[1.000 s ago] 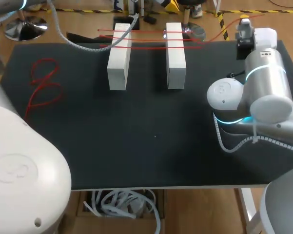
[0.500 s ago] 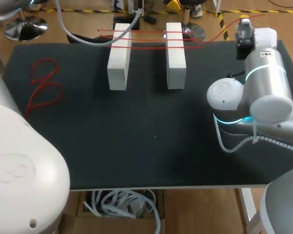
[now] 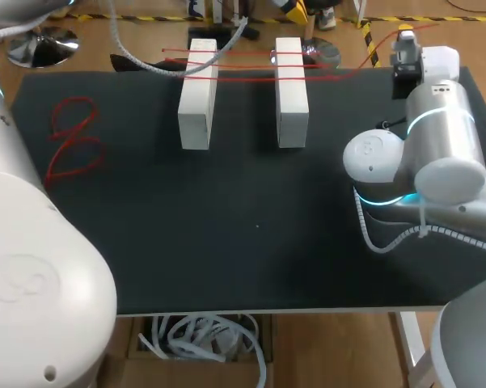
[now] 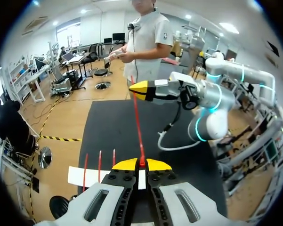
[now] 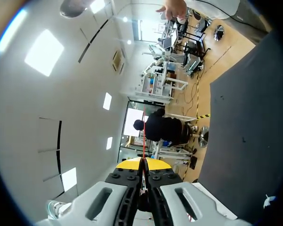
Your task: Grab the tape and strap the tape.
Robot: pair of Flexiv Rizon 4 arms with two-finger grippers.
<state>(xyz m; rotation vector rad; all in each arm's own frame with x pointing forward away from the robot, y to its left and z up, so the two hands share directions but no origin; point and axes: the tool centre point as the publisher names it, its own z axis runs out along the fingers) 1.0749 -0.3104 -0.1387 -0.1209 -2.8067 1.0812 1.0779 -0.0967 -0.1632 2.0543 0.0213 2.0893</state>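
At the far left of the table [image 3: 226, 226] lies a loose red tangle [image 3: 71, 139], well apart from everything else, with our left arm [image 3: 32, 275] bulking large at the near left corner. A grey hose [image 3: 158, 69] curves along the far edge, ending near the left block [image 3: 197, 97]. That white block and the right block [image 3: 291, 93] stand side by side toward the far edge, and red strands [image 3: 243, 66] run across the tops of both. On the right, our right arm [image 3: 437, 137] rises over the near right part of the table and hides the surface under it.

The head view leaves out all of our left gripper but its yellow tip at the top edge. The left wrist view shows it: the left gripper [image 4: 141, 164] has its yellow tips pressed together on the tape [image 4: 137, 122]. The tape runs taut from there, above the table, straight to the right gripper [image 4: 138, 87]. Under the left gripper we see a white block with three red strands over it.

The right wrist view shows the right gripper [image 5: 143, 163] with its tips likewise closed on the thin red tape, which leads straight ahead of the fingers, the dark table off to one side.
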